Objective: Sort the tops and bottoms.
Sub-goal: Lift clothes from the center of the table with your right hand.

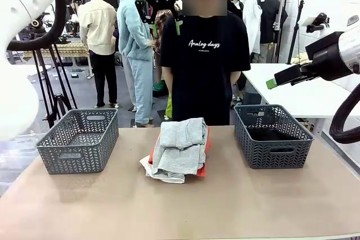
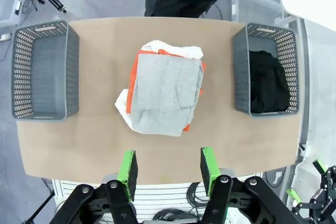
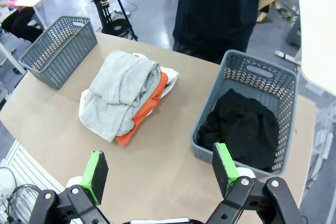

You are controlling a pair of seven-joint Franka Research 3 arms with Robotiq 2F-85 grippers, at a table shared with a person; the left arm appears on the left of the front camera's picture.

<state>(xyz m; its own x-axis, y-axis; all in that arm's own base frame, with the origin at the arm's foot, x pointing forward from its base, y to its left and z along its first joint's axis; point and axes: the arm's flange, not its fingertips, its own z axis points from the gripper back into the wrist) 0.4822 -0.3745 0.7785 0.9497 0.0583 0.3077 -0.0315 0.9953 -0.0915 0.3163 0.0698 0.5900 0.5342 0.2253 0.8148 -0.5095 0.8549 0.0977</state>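
The tops lie stacked mid-table: a light grey one (image 1: 180, 141) (image 2: 165, 87) (image 3: 118, 95) covers an orange one (image 1: 206, 139) (image 2: 134, 77) (image 3: 142, 121), and a white one (image 1: 160, 172) (image 2: 173, 50) (image 3: 170, 77) lies underneath. A black garment (image 1: 270, 134) (image 2: 268, 82) (image 3: 241, 129) fills the right basket; whether it belongs to the bottoms I cannot tell. My left gripper (image 1: 163, 18) (image 2: 168, 166) hangs open high above the pile, pointing down. Up at the right, my right gripper (image 1: 275, 81) (image 3: 160, 166) is open, tilted toward the table. Neither holds anything.
An empty grey basket (image 1: 56, 155) (image 2: 71, 66) (image 3: 58, 51) sits at the table's left, a matching one (image 1: 281, 158) (image 2: 239, 72) (image 3: 210, 129) at its right. A person in a black T-shirt (image 1: 203, 60) stands at the far edge. A white table (image 1: 304, 91) stands beyond the right side.
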